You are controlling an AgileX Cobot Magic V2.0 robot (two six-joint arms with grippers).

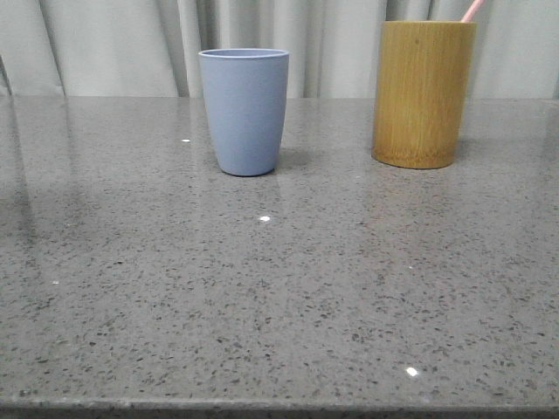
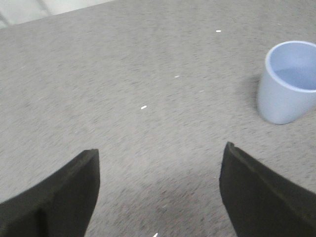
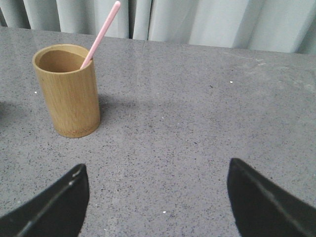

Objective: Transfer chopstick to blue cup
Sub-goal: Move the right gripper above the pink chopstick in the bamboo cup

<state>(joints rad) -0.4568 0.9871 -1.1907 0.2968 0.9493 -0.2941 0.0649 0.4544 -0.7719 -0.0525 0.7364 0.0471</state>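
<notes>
The blue cup (image 1: 244,109) stands upright on the grey speckled table, left of centre at the back; it also shows in the left wrist view (image 2: 287,84) and looks empty. A pale pink chopstick (image 3: 101,34) leans inside the yellow-brown bamboo holder (image 3: 68,91); in the front view only its tip (image 1: 472,10) sticks out above the holder (image 1: 421,92) at the back right. My left gripper (image 2: 159,158) is open and empty above bare table, apart from the cup. My right gripper (image 3: 157,173) is open and empty, apart from the holder. Neither gripper shows in the front view.
The grey speckled table (image 1: 279,288) runs to a front edge at the bottom of the front view. Pale curtains (image 1: 105,44) hang behind the table's far edge.
</notes>
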